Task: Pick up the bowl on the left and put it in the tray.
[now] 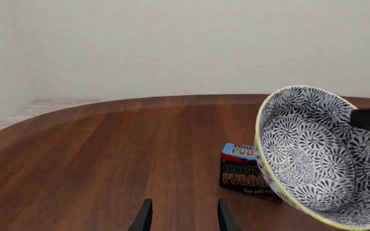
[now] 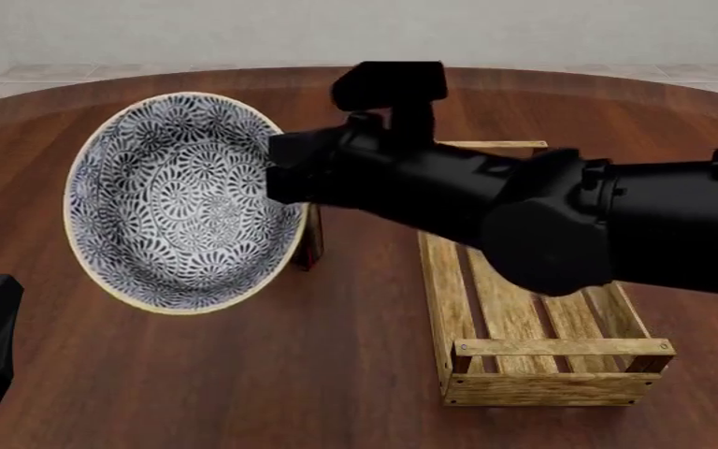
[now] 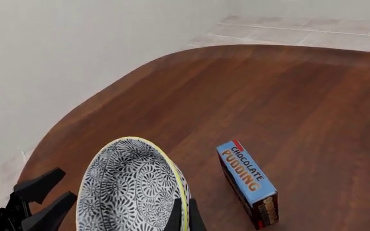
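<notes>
The right gripper (image 3: 182,216) has its jaws clamped on the rim of the bowl (image 2: 182,201), held tilted above the table (image 2: 272,374), left of the tray (image 2: 546,360). The left gripper (image 1: 182,216) is open. The bowl half-hides the pudding box (image 1: 240,166).

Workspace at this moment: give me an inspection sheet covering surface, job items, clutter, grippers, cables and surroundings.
Surface: dark wood table, rounded far edge.
Job's things: patterned bowl lifted and tipped on edge, rim pinched by the right gripper; slatted wooden tray holds nothing, bowl is left of it.
Clutter: chocolate pudding box on the table beyond the bowl.
Grippers: right shut on the bowl rim; left gripper open, holding nothing.
Cables: nothing seen.
Surroundings: pale wall, tiled floor.
</notes>
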`<action>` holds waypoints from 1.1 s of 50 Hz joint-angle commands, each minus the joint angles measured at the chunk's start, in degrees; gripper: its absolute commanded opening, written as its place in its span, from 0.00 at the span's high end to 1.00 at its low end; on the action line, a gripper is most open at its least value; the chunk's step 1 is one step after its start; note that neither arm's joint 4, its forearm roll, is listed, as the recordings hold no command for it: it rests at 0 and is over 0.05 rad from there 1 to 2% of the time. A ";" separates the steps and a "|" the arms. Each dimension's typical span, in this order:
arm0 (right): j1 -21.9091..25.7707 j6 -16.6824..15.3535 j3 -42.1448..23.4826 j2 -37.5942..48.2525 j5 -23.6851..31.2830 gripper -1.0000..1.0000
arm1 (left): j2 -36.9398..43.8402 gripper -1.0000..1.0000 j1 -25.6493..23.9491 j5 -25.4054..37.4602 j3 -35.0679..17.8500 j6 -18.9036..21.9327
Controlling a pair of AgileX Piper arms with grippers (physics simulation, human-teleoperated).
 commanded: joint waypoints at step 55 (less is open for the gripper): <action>-5.06 14.53 7.71 -16.37 -2.79 1.00 | 0.00 0.00 0.00 0.00 0.00 0.00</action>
